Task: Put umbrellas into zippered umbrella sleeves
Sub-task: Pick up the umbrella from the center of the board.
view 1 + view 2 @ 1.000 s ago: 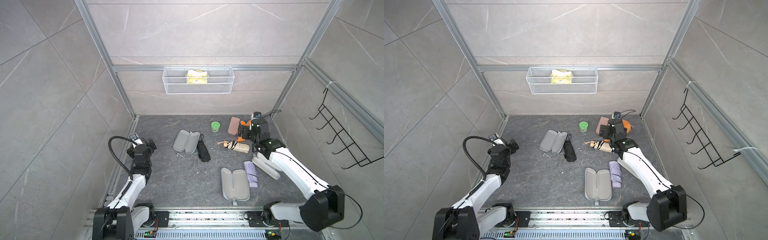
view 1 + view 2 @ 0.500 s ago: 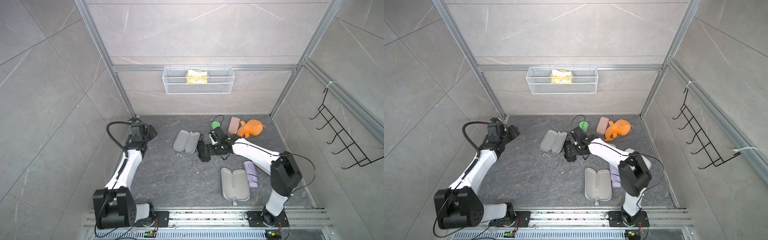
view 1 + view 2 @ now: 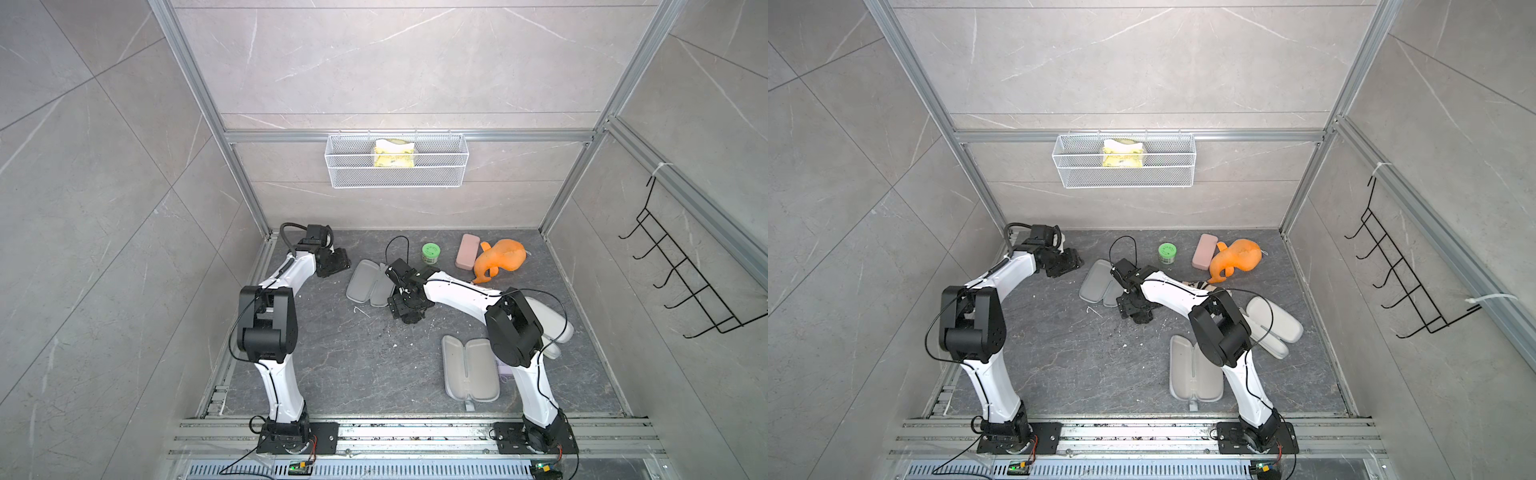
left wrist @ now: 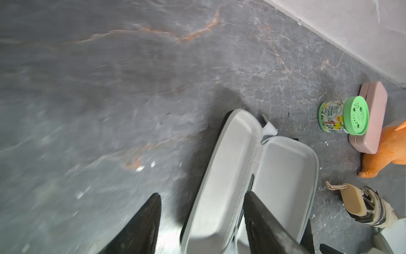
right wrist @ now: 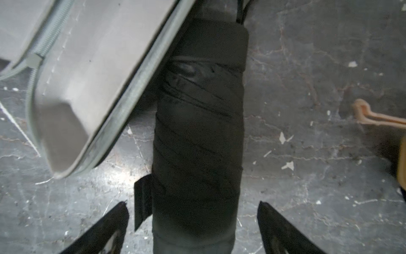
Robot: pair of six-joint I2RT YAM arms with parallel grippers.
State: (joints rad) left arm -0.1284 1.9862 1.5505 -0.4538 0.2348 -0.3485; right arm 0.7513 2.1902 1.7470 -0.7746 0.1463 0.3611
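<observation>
Fabric wound tightly round the black umbrella (image 5: 197,132) looked slick and slightly yielding over a stiff core. We judged it light but apt to roll, and mid-body, across its width, seemed the best place to take hold. It lay on the floor just beside the rim of the far sleeve (image 3: 368,282). The right gripper (image 5: 192,204) straddled one end of it with jaws spread wide, clear of the cloth on both sides. The left gripper (image 4: 202,194) also had its jaws apart, one finger either side of one half of that sleeve, clamping nothing we could see.

We counted three umbrellas: the black umbrella, the beige striped umbrella (image 4: 364,206), and the lilac umbrella (image 3: 503,369), mostly hidden by the right arm. We counted three sleeves too, all lying open and, as far as we could see, empty: the far sleeve, the near sleeve (image 3: 469,368) and the pale sleeve (image 3: 1271,320) under the right arm.
</observation>
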